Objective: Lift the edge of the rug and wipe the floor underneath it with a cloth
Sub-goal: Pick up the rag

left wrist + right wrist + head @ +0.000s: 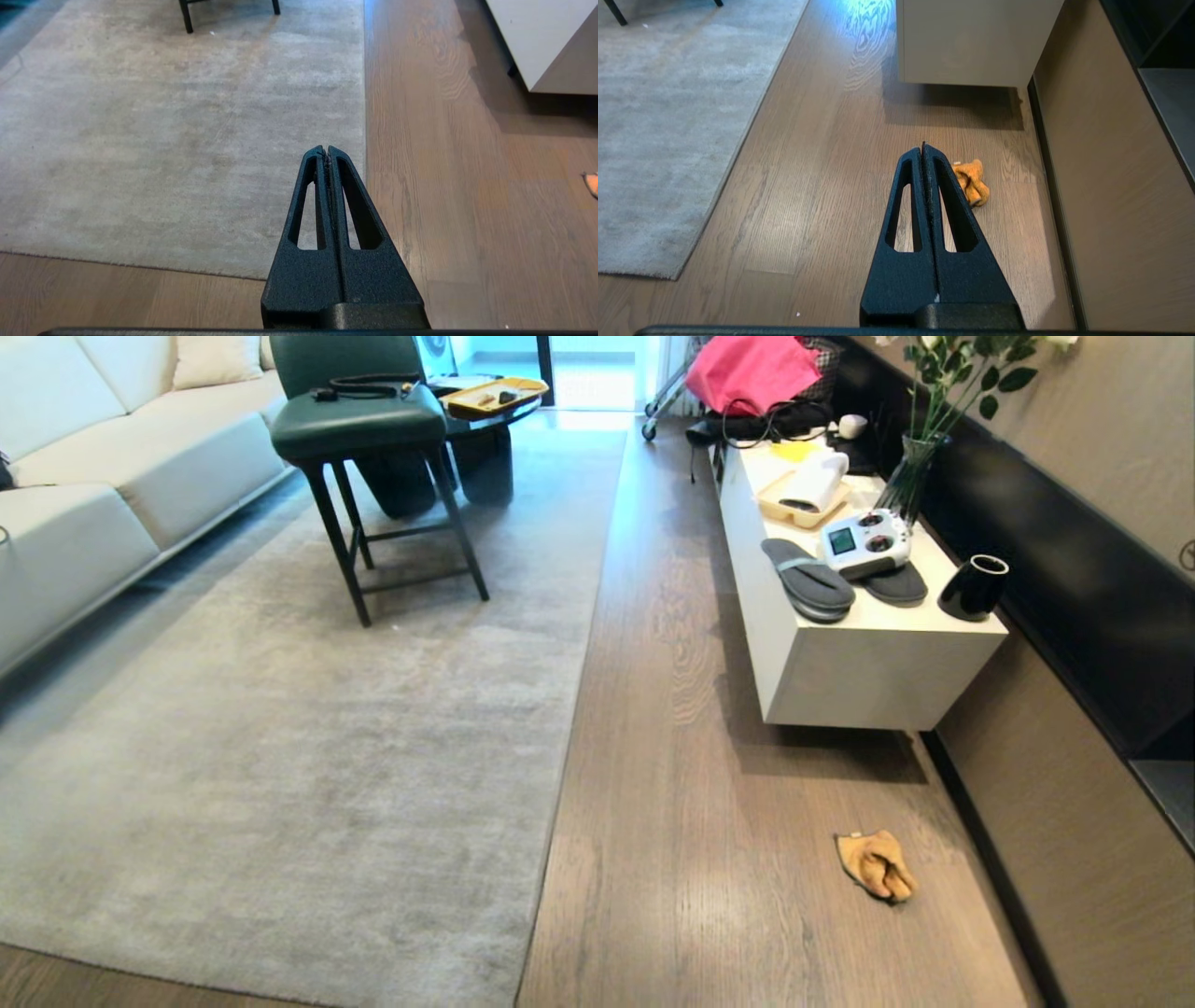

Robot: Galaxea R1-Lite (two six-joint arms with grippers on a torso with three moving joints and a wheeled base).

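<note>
Cloth (pixel 876 865) lies crumpled on floor (pixel 691 784), right of rug edge (pixel 569 709), near the wall. Our right gripper (pixel 923 148), pressed closed and empty, is nearer; left gripper (pixel 324 151), likewise closed, hangs above the rug edge.

Only the robot's two grippers show, each from its own wrist camera. The left gripper (pixel 326 150) is matt black with a fine grainy, textured finish. Its two fingers (pixel 310 186) are long tapering wedges, broad at the base and narrow at the tips, each pierced by a long slim cut-out slot. A thin strip of rougher padding lines the inner faces. The right gripper (pixel 923 147) has the same build, with fingers (pixel 909 186) of the same shape; a small pale fleck marks its base. Under each runs a smooth black bar.
</note>
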